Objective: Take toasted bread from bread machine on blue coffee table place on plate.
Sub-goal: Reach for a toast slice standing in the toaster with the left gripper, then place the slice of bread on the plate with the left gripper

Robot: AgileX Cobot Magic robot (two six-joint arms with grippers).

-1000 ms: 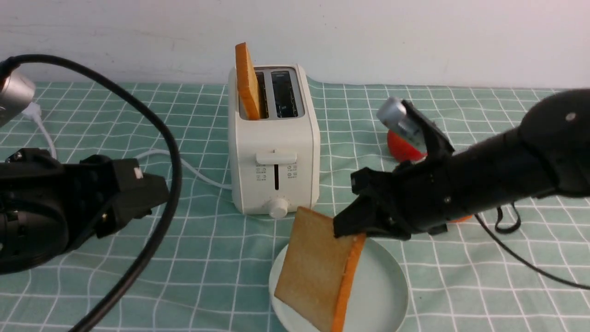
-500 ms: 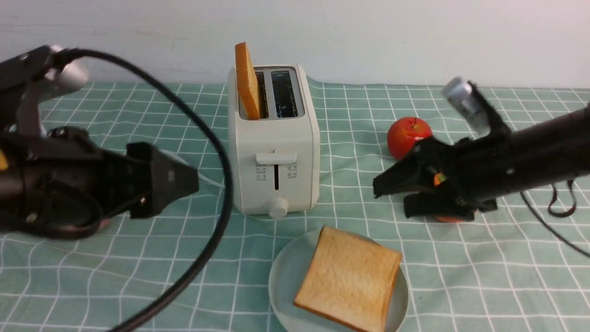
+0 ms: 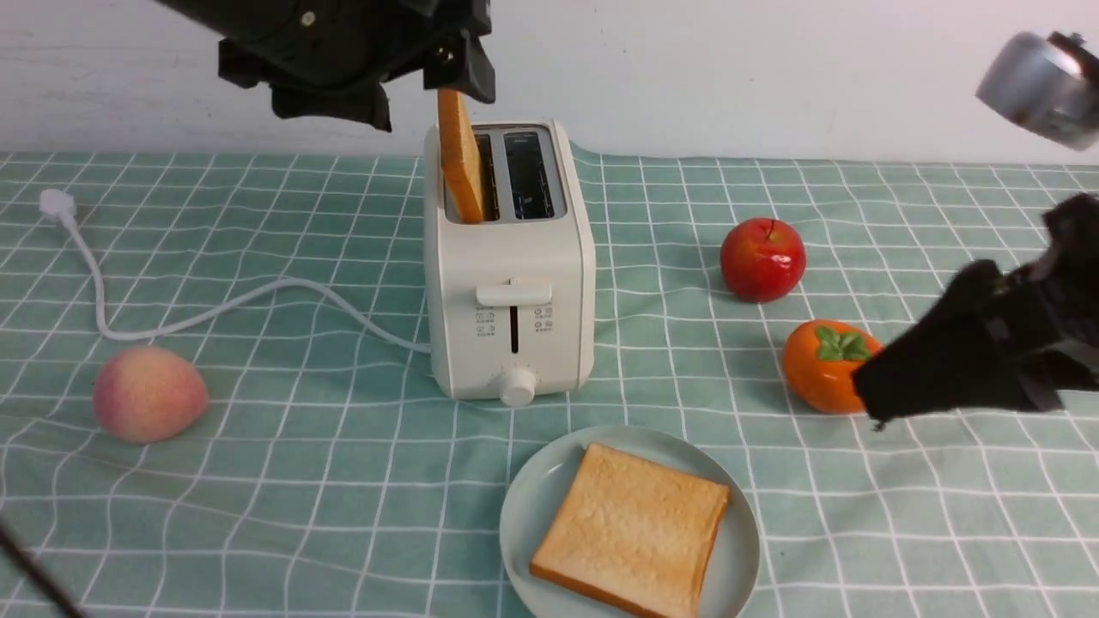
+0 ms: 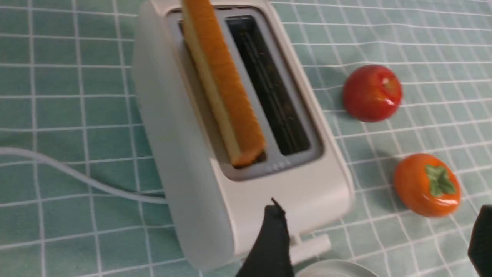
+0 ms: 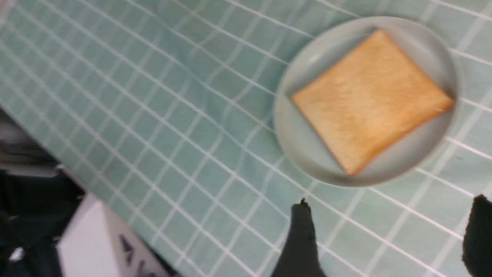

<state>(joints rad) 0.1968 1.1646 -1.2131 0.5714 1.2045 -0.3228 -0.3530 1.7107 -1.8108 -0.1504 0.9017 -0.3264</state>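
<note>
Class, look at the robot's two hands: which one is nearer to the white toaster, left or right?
Left. The left hand is above the toaster, by the upright toast; the right hand is well off to the toaster's right, beyond the persimmon.

Two slices of toast (image 3: 631, 528), one toaster (image 3: 513, 283), one plate (image 3: 532, 515), one apple (image 3: 762, 259), one persimmon (image 3: 826, 367), one peach (image 3: 150, 394), one cord (image 3: 215, 311) with one plug (image 3: 57, 203); two robot arms, two end effectors, one tabletop (image 3: 326, 481).
</note>
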